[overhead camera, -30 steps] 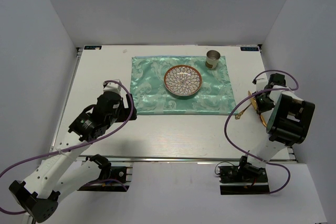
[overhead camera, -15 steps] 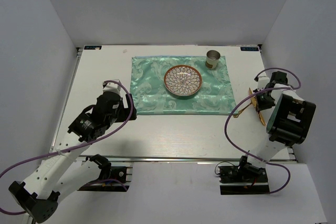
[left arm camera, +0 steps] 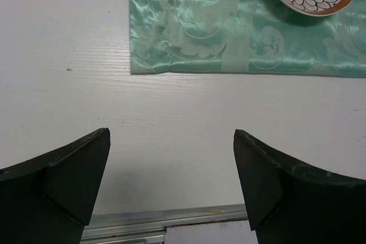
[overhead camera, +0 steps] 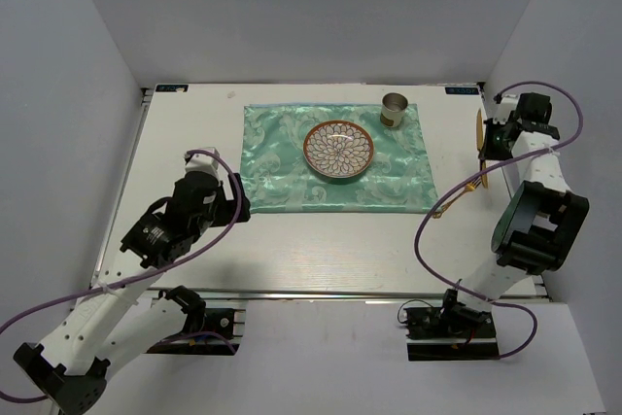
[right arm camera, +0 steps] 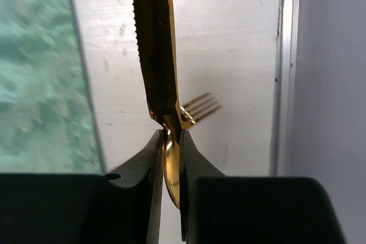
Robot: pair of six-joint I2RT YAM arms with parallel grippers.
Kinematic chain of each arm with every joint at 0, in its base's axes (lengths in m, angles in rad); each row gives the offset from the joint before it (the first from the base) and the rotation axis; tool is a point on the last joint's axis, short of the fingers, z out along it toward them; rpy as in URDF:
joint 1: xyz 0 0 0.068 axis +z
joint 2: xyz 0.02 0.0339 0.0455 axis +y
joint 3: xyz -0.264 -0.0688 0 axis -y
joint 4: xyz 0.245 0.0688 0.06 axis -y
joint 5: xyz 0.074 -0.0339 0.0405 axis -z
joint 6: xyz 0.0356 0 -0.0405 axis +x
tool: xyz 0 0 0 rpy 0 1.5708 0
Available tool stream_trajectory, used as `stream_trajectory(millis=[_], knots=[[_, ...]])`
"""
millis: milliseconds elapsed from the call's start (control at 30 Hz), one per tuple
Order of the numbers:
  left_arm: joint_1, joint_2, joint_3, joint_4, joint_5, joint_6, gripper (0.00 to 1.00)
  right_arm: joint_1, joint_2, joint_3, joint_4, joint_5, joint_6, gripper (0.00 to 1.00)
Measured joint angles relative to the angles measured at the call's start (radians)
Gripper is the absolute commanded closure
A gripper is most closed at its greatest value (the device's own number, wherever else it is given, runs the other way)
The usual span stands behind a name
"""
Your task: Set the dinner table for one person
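My right claw (right arm camera: 169, 136) pinches the gold knife (right arm camera: 153, 55) at its neck, over the far right of the counter (overhead camera: 292, 259). It looks thin, stiff and slick, so I'd grip the flat sides. My left claw (left arm camera: 171, 135) gapes empty.

The cloth mat (overhead camera: 282, 172) lies on the dinner table (overhead camera: 321, 250), toward its far edge and about midway between left and right. A plate (overhead camera: 338, 151) sits on the middle of the mat, and a cup (overhead camera: 394, 111) stands at the mat's far right corner. A fork (overhead camera: 457, 197) lies on the bare table just beside the mat's near right corner. Behind the fork, near the right edge, a knife (overhead camera: 478, 135) hangs above the table, pinched in the right gripper (right arm camera: 170, 135). The left gripper (left arm camera: 171, 134) hovers over bare table off the mat's near left corner.
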Motion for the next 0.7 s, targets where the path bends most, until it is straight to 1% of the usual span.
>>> stream_trajectory(millis=[133, 233, 333, 433, 500, 600, 700], knots=[[0.000, -0.006, 0.000, 0.000, -0.014, -0.008, 0.02, 0.075, -0.069, 0.005, 0.021, 0.016, 0.153, 1.00], [0.000, -0.008, 0.000, -0.002, -0.021, -0.013, 0.02, 0.171, -0.164, -0.037, 0.050, 0.035, 0.294, 1.00], [0.000, -0.013, 0.000, -0.003, -0.028, -0.016, 0.02, 0.278, -0.213, -0.050, 0.051, 0.061, 0.435, 1.00], [0.000, -0.019, 0.000, -0.003, -0.034, -0.016, 0.02, 0.375, -0.200, -0.065, 0.042, 0.106, 0.537, 1.00], [0.000, -0.024, 0.000, -0.003, -0.034, -0.016, 0.03, 0.418, -0.170, -0.075, 0.021, 0.137, 0.572, 1.00], [0.000, -0.026, 0.000, -0.003, -0.034, -0.016, 0.03, 0.449, -0.107, -0.089, -0.011, 0.179, 0.589, 1.00], [0.000, -0.025, 0.000, -0.003, -0.033, -0.016, 0.03, 0.454, -0.069, -0.110, -0.032, 0.212, 0.586, 1.00]])
